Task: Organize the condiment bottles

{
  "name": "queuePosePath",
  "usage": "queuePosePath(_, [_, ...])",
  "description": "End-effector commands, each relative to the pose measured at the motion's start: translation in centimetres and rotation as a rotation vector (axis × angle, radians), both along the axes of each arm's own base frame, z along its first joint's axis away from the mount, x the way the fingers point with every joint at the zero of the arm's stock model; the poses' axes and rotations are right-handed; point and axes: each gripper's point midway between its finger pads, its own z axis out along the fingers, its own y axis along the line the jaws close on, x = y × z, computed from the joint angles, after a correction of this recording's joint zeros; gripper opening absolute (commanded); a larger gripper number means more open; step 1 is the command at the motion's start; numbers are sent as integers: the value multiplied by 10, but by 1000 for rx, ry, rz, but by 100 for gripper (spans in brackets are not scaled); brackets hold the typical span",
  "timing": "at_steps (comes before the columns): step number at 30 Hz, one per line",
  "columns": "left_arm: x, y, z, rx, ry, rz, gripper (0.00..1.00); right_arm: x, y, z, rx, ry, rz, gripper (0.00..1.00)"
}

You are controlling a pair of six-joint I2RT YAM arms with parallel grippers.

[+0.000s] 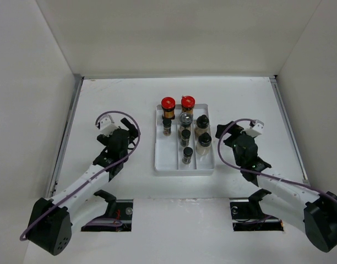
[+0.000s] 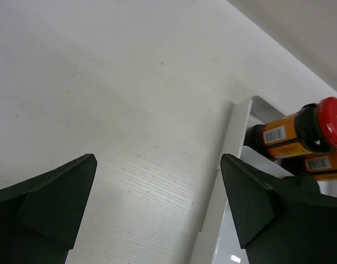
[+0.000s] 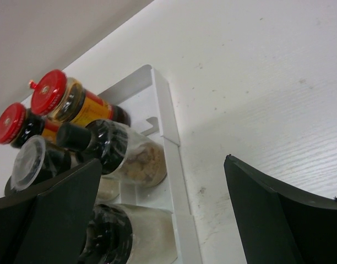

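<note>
Left pincer and right pincer both gape empty beside the tray; bottles look sorted, so backing away seems next.

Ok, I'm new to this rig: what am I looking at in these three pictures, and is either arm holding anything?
Two robot arms are bolted at the table's near edge. The wide picture looks down from above and behind them; the other two come from a camera on each wrist, the black wedges being its fingers. The left gripper and right gripper are open, holding nothing. Between them a white divided tray holds two red-lidded amber jars at the far end, with small dark jars and beige-filled jars nearer.
</note>
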Motion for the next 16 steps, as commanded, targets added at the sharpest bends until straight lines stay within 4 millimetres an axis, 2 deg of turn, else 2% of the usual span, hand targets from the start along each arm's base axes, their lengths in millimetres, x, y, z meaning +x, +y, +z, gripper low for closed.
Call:
queuePosePath(1, [0, -2, -10, -55, 35, 16, 100, 7, -18, 5, 20, -18, -119, 100])
queuePosePath(7, [7, -8, -14, -45, 57, 8, 100, 14, -24, -18, 19, 86, -161, 100])
queuePosePath(11, [6, -18, -10, -58, 35, -31, 100, 15, -23, -13, 22, 83, -148, 100])
queuePosePath(13, [5, -20, -7, -74, 9, -40, 100, 12, -21, -3, 33, 60, -126, 87])
queuePosePath(16, [2, -21, -5, -83, -11, -46, 100, 8, -21, 15, 69, 9, -95, 53])
